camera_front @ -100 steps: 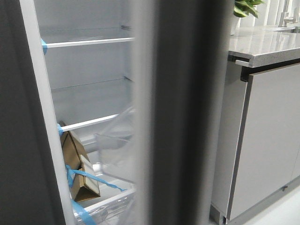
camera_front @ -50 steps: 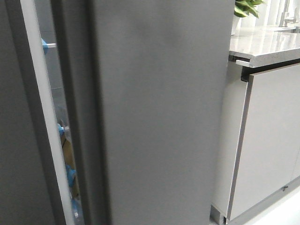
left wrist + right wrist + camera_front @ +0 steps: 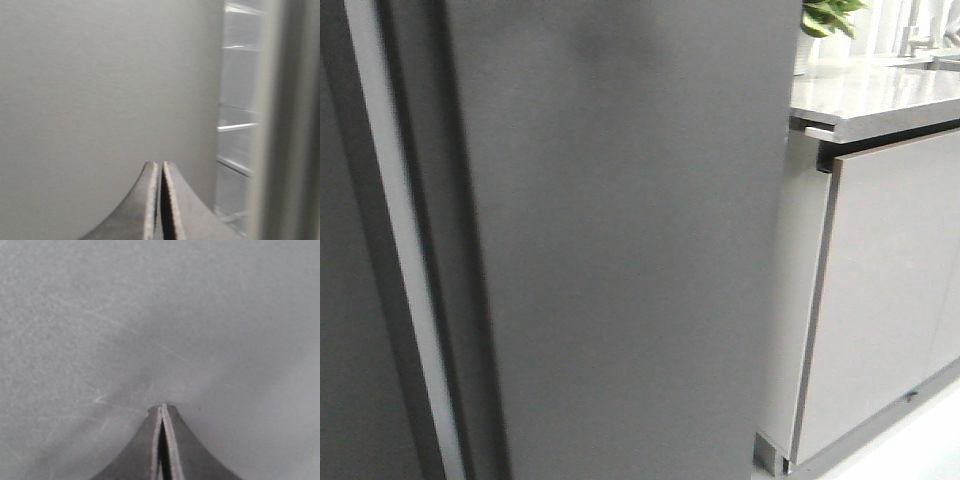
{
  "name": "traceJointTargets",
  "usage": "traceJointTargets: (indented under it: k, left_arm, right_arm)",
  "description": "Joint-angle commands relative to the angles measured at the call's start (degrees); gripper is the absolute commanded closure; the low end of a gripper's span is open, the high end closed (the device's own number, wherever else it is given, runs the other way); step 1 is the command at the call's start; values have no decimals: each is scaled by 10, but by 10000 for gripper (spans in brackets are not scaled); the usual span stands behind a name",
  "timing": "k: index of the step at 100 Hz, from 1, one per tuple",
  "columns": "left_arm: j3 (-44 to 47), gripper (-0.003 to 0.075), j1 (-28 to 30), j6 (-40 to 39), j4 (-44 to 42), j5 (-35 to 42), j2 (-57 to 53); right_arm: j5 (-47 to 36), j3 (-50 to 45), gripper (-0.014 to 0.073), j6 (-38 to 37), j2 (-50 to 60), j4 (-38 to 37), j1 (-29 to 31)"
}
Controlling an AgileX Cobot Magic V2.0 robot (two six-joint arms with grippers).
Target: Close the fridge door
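The fridge door [image 3: 620,250] fills most of the front view with its matte dark grey face, and no opening into the fridge shows there. A pale strip [image 3: 405,300] runs down beside its left edge. Neither gripper shows in the front view. My left gripper [image 3: 160,165] is shut and empty, close to a flat grey face [image 3: 100,90]. Beside that face a narrow gap shows white fridge shelves [image 3: 237,127], bounded by a blurred dark edge [image 3: 292,120]. My right gripper [image 3: 162,407] is shut and empty, its tips at or very near a scratched grey surface [image 3: 150,315].
A second dark grey panel [image 3: 350,330] stands at the far left. To the right are light grey glossy cabinet fronts [image 3: 880,290] under a pale stone worktop [image 3: 870,95], with a green plant [image 3: 825,15] at the back.
The fridge door has swung from wide open to almost flush. The shelves, blue tape and brown carton inside are now hidden. The cabinet has shifted slightly left in the front view.
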State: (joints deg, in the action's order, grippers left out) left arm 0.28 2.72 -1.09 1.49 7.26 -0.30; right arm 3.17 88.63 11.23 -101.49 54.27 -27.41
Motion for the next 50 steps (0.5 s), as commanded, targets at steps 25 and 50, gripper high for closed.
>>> traceJointTargets:
  k: [25,50]
  left_arm:
    - [20,740,-4,-2,2,42,-10]
    - [20,740,-4,-2,2,42,-10]
  right_arm:
    - [0,162,639,6,-95,-20,-9]
    - [33,233,639,6,-140,-21,-20]
